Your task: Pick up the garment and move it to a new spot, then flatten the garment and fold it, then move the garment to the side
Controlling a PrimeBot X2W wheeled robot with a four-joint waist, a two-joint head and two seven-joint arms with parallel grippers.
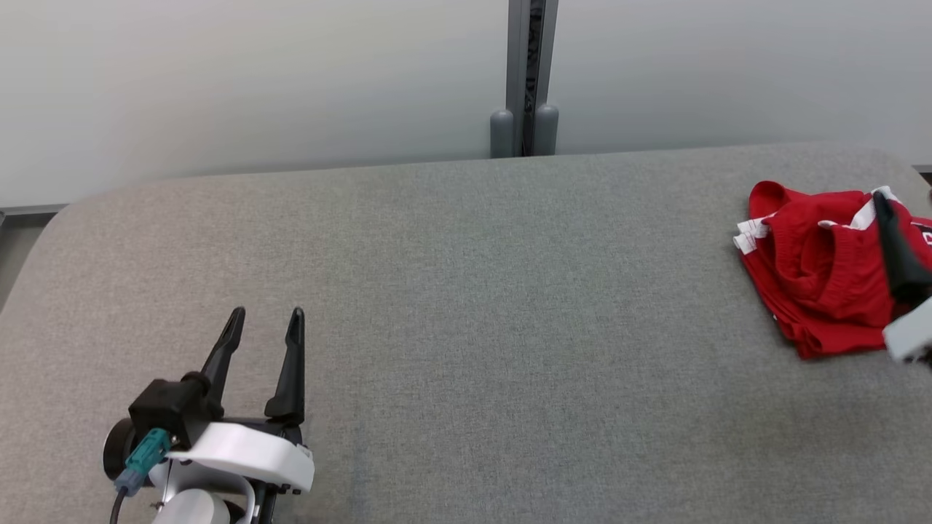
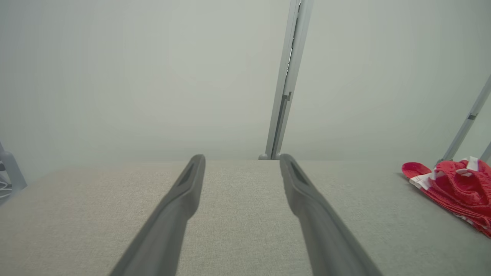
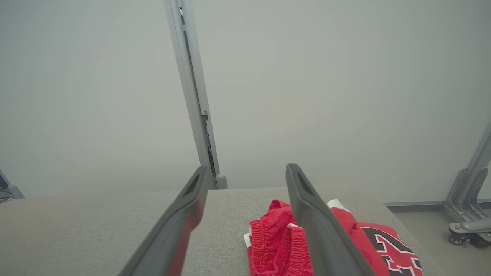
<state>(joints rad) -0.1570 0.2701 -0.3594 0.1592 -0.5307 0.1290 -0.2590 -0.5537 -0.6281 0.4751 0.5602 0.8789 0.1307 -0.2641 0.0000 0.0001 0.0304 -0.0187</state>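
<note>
At the lower left of the head view the left gripper [image 1: 266, 313] is hovering over the grey fabric-covered table [image 1: 466, 291], its two dark fingers pointing up the frame and standing apart with nothing between them. Its own wrist view is showing the same gap [image 2: 241, 157], with bare table cloth lying between the fingers. A teal connector [image 1: 145, 451] is sticking out of the wrist housing at the bottom left.

In the upper middle of the head view a grey upright post [image 1: 531, 73] is rising behind the table's far edge, splitting the pale wall panels.

Toward the right edge of the head view the red sports garment [image 1: 823, 269] is lying bunched on the table, close to its far right corner, showing white trim and a gathered elastic band. In the right wrist view a black-and-white printed figure [image 3: 391, 245] is showing on its right part.

The right gripper [image 3: 247, 167] is hanging over the garment with its fingers spread; one finger [image 3: 314, 222] is crossing in front of the red cloth, and nothing is pinched between them. It is not touching the cloth. At the lower right of that view a wheeled metal frame [image 3: 466, 226] is standing on the floor.
</note>
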